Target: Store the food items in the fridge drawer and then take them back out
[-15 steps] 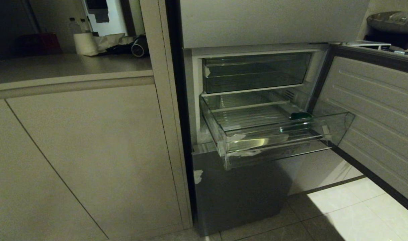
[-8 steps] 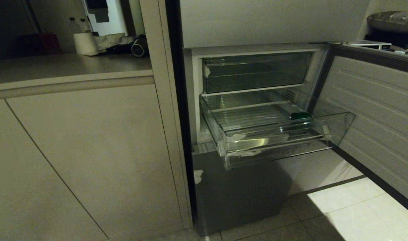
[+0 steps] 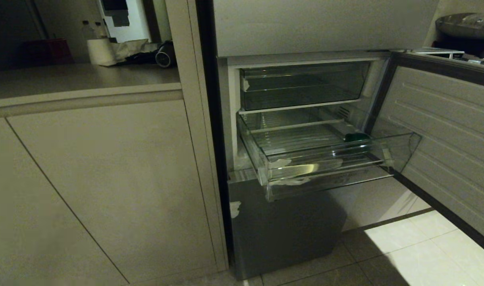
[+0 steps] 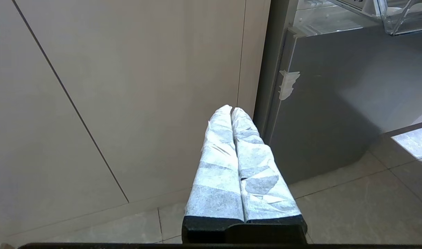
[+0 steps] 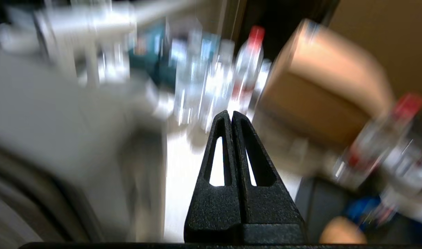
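Dim kitchen: green food item (image 3: 357,137) sits in the pulled-out fridge drawer (image 3: 329,167); both claws clenched, empty.

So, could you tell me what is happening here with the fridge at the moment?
Nothing is being handled right now. The clear fridge drawer stands pulled out, with a small dark green food item lying inside near its right rear corner. The left gripper is shut and empty, pointing at the cabinet front beside the fridge. The right gripper is also shut and empty, aimed away from the fridge toward some bottles and a cardboard box.
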You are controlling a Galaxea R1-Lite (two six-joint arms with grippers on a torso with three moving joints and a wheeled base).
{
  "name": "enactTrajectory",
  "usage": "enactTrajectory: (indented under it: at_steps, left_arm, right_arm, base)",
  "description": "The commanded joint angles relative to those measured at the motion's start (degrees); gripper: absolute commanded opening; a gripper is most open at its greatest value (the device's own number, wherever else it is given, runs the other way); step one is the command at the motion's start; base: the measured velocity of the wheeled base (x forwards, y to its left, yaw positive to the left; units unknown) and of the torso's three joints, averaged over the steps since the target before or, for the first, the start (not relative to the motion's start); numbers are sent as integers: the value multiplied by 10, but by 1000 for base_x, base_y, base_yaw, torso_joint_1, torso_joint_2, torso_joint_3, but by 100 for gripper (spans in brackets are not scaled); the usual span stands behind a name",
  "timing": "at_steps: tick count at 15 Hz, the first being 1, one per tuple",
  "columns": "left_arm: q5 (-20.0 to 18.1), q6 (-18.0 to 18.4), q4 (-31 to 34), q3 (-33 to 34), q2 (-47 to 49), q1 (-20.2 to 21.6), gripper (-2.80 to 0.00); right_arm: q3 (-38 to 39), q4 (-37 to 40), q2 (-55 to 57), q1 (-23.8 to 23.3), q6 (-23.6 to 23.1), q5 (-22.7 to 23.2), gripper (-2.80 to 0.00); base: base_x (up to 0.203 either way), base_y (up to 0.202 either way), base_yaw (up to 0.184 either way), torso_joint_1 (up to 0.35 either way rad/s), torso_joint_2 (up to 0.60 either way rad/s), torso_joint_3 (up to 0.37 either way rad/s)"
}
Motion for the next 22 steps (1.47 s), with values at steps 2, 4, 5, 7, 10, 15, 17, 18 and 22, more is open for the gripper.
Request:
enactTrajectory:
  at_steps: [2, 4, 5, 7, 10, 15, 17, 18, 22]
  left_arm:
    - [0, 0, 0, 0, 1, 0, -280]
    - [0, 0, 0, 0, 1, 0, -280]
    - [0, 0, 0, 0, 1, 0, -280]
    - [0, 0, 0, 0, 1, 0, -280]
    - [0, 0, 0, 0, 1, 0, -280]
    - [0, 0, 0, 0, 1, 0, -280]
    - [0, 0, 0, 0, 1, 0, -280]
    - [0, 0, 0, 0, 1, 0, -280]
    - [0, 0, 0, 0, 1, 0, -280]
  right_arm:
    - [-131, 12, -6, -2, 37, 20, -280]
    - [-183, 13, -9, 3, 60, 75, -280]
    - [-194, 12, -12, 15, 68, 125, -280]
    - [-197, 13, -16, 88, 98, 191, -280]
    - [-168, 15, -21, 221, 129, 216, -280]
    - [-53, 14, -57, 487, 217, 220, -280]
    - [41, 17, -93, 538, 239, 208, -280]
    - [80, 18, -108, 574, 238, 179, -280]
    - [212, 31, -160, 784, 163, -180, -280]
  base:
    - [0, 0, 0, 0, 0, 0]
    - [0, 0, 0, 0, 0, 0]
    - [0, 0, 0, 0, 0, 0]
    - [0, 0, 0, 0, 0, 0]
    - [0, 0, 0, 0, 0, 0]
    - [0, 0, 0, 0, 0, 0]
    - [0, 0, 0, 0, 0, 0]
    - [0, 0, 0, 0, 0, 0]
    - [0, 0, 0, 0, 0, 0]
